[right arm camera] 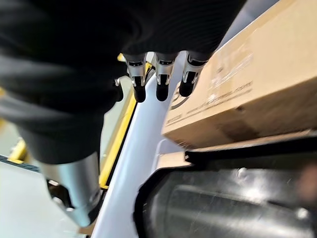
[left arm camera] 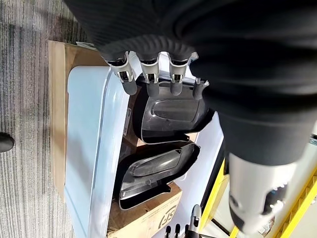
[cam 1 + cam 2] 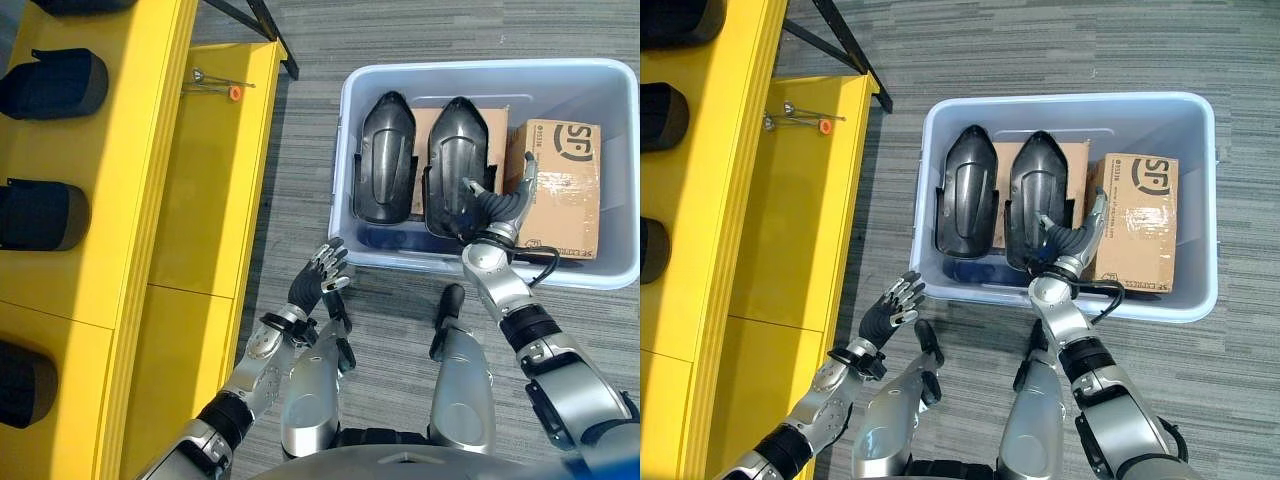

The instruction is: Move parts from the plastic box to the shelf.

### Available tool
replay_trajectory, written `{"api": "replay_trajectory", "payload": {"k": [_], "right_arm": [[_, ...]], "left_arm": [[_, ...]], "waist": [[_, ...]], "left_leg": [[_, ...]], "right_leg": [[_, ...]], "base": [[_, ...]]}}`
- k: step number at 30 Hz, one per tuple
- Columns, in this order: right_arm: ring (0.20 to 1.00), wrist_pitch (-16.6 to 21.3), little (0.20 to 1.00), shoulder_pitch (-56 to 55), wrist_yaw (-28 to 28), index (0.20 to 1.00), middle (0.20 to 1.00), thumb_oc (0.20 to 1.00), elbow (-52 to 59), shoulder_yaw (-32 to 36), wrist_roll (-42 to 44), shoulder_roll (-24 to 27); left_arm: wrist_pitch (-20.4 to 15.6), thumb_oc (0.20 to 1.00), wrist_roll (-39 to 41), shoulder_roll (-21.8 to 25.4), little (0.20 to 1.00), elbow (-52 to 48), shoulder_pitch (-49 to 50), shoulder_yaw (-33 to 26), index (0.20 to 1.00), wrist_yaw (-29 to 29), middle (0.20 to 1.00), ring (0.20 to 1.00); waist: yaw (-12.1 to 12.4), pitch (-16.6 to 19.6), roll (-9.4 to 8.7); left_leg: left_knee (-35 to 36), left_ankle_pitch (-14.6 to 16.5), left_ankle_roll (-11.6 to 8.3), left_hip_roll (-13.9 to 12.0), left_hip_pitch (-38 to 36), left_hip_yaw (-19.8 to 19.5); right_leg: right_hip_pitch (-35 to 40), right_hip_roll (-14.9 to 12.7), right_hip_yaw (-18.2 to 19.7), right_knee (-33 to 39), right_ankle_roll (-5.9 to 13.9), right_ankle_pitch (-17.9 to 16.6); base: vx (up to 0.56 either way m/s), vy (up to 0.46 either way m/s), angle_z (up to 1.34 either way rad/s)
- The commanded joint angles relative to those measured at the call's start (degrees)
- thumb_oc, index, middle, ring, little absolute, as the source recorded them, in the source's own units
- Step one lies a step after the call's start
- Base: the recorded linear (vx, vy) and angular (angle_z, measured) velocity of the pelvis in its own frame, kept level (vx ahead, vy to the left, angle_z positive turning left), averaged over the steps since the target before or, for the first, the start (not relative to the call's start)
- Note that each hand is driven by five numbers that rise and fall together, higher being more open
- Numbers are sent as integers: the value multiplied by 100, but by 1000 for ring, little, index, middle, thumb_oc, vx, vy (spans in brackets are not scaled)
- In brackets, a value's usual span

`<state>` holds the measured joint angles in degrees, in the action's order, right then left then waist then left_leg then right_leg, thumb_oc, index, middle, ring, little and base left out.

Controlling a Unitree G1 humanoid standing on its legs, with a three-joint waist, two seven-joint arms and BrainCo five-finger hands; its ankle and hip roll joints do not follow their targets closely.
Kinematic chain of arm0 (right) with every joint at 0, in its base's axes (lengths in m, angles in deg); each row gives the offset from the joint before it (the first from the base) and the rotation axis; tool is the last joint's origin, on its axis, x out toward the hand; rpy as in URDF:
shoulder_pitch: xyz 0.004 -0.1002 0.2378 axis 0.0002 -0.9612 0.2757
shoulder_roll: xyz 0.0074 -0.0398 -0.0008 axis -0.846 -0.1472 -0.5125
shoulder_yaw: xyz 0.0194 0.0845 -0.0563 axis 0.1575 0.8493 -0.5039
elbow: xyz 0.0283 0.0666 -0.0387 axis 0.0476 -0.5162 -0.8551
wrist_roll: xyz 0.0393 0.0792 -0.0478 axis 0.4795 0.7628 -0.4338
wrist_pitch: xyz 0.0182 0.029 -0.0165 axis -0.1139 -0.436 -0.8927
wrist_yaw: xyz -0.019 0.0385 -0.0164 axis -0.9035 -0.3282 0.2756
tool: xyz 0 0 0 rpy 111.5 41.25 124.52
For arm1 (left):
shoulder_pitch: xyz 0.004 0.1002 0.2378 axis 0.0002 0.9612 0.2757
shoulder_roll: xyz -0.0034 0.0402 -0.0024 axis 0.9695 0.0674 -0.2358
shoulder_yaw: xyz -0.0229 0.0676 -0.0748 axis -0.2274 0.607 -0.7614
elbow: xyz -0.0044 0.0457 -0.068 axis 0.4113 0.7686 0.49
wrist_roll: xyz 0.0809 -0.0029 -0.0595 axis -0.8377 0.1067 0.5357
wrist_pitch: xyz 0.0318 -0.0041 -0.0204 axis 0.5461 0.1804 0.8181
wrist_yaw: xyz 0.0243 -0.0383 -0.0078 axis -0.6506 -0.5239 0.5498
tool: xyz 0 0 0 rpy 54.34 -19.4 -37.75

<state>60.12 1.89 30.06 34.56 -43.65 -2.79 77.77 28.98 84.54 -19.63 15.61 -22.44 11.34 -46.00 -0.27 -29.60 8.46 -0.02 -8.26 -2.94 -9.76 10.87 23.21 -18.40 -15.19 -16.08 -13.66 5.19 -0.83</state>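
In the pale plastic box (image 3: 350, 150) on the grey carpet, you have two black moulded parts lying side by side.

The left part (image 3: 385, 155) and the right part (image 3: 455, 165) are glossy, tapered shells, beside a cardboard carton (image 3: 562, 185) in the same box. Your right hand (image 3: 497, 207) reaches over the near rim, fingers relaxed between the right part and the carton, gripping nothing. Your left hand (image 3: 318, 278) hovers open over the carpet, short of the box. The yellow shelf (image 3: 150, 150) stands at your left.
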Motion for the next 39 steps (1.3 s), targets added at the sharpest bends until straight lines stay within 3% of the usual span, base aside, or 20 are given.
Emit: {"api": "replay_trajectory", "payload": {"k": [1,13,25,39], "right_arm": [[1000,207,1000,639,-126,1000,1000,1000,-150,252,133,130],[1000,-3,1000,1524,-493,1000,1000,1000,-1295,228,134,706],[1000,82,1000,1701,-370,1000,1000,1000,-910,-212,-1248,854],[1000,-300,1000,1580,-33,1000,1000,1000,-1598,-127,-442,788]], "left_arm": [[10,1000,-19,83,1000,-406,-112,60,1000,-77,1000,1000],[180,1000,80,216,1000,-440,-218,213,1000,-214,1000,1000],[155,1000,132,213,1000,-415,-184,263,1000,-266,1000,1000],[112,1000,135,245,1000,-278,-207,150,1000,-355,1000,1000]], "waist": [[160,-20,-84],[376,-20,92],[391,-20,143],[426,-20,155]], "left_leg": [[-291,475,-222,54,10,-373],[-380,441,-236,105,369,-467],[-421,430,-235,111,569,-437],[-404,430,-248,98,660,-441]], "right_leg": [[106,107,-175,-254,26,330],[-275,22,-234,-577,26,431],[-515,-15,-202,-656,53,417],[-588,-26,-222,-611,69,383]], "base": [[0,0,0],[-8,-3,5],[-2,2,1],[0,0,0]]}}
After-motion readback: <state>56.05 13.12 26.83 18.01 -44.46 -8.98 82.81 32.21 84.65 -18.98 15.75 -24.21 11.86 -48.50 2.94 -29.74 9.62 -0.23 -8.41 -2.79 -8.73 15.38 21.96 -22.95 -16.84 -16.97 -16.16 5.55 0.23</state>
